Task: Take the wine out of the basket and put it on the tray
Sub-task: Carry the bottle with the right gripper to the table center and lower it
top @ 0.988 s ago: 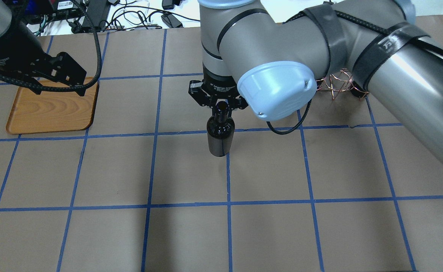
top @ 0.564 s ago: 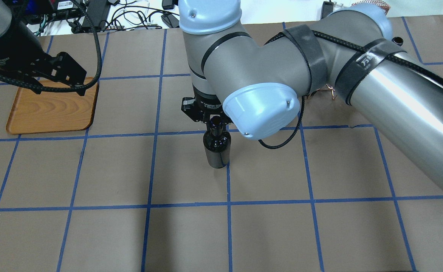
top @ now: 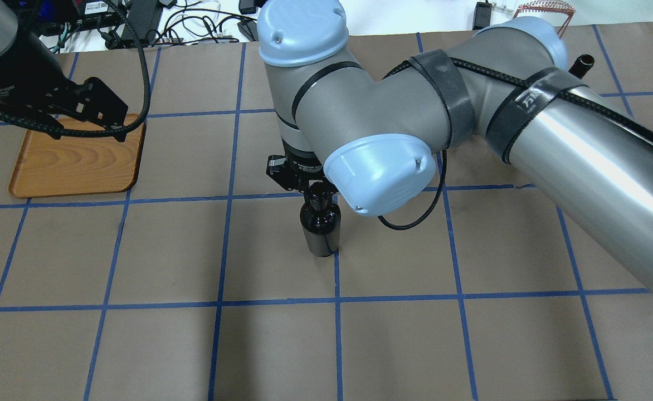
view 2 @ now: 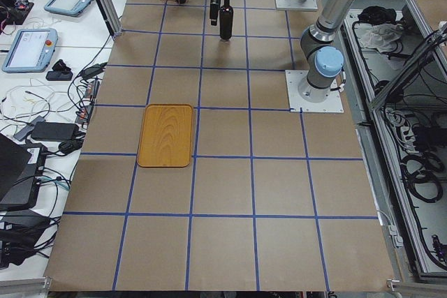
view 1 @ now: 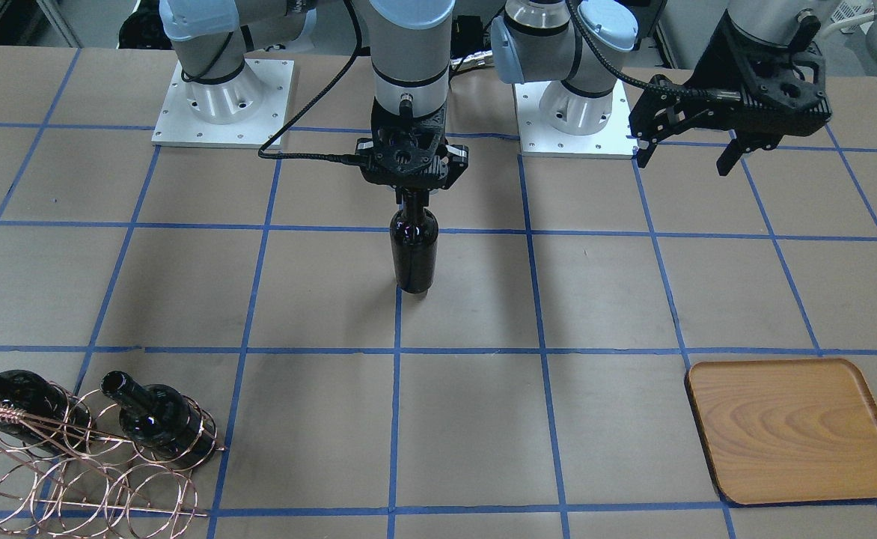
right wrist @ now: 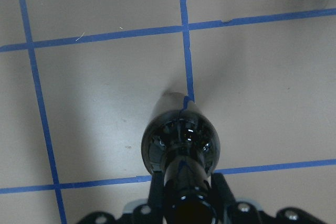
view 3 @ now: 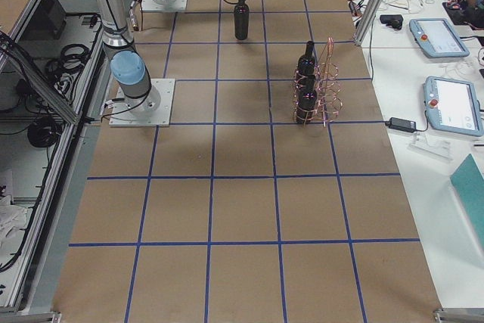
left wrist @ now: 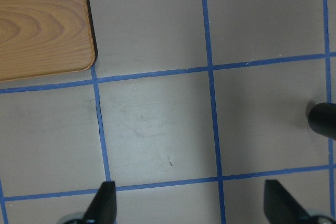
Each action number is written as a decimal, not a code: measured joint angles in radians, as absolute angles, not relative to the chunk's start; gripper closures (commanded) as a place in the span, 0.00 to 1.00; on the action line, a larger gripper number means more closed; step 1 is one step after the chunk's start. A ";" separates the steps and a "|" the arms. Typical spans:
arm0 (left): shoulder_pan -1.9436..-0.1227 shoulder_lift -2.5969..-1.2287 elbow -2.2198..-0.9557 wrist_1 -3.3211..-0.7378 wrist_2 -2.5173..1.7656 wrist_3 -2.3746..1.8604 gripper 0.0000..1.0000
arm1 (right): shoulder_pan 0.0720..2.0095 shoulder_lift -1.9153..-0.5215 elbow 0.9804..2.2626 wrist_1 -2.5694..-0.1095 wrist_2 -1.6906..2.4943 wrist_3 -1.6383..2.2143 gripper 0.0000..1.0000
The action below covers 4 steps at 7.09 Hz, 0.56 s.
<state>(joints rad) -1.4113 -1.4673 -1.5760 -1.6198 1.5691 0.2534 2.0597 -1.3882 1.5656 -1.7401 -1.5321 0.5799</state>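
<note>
A near-black wine bottle (view 1: pixel 414 254) stands upright near the table's middle, its base at a blue grid line (top: pixel 321 228). My right gripper (view 1: pixel 411 196) is shut on the bottle's neck from above; the right wrist view looks down the bottle (right wrist: pixel 181 145). I cannot tell whether the base touches the table. The wooden tray (view 1: pixel 794 430) lies empty on my left side (top: pixel 76 161). My left gripper (view 1: pixel 684 161) is open and empty, hovering near the tray's corner (left wrist: pixel 42 24). The copper wire basket (view 1: pixel 72 464) holds two more bottles (view 1: pixel 158 419).
The table is brown paper with a blue tape grid. The basket stands at the far right corner (view 3: pixel 325 85). My right arm's elbow (top: pixel 379 172) hides the table behind the bottle in the overhead view. Cables and tablets lie beyond the table's far edge.
My right gripper has carried the bottle a little left and toward the robot's side, and lower toward the table. The left arm has not moved.
</note>
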 measured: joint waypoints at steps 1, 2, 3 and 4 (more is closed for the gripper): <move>-1.411 -1.467 -1.577 -1.621 1.568 0.253 0.00 | 2.066 -1.387 1.574 -1.741 -1.532 0.582 1.00; -1.411 -1.467 -1.578 -1.622 1.566 0.253 0.00 | 2.069 -1.387 1.580 -1.738 -1.531 0.582 1.00; -1.411 -1.467 -1.578 -1.622 1.565 0.252 0.00 | 2.071 -1.387 1.583 -1.735 -1.529 0.583 0.69; -1.411 -1.467 -1.578 -1.623 1.565 0.252 0.00 | 2.072 -1.387 1.585 -1.733 -1.527 0.583 0.26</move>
<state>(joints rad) -1.4113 -1.4666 -1.5784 -1.6232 1.5648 0.2518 2.0719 -1.3870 1.5851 -1.7330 -1.5273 0.5833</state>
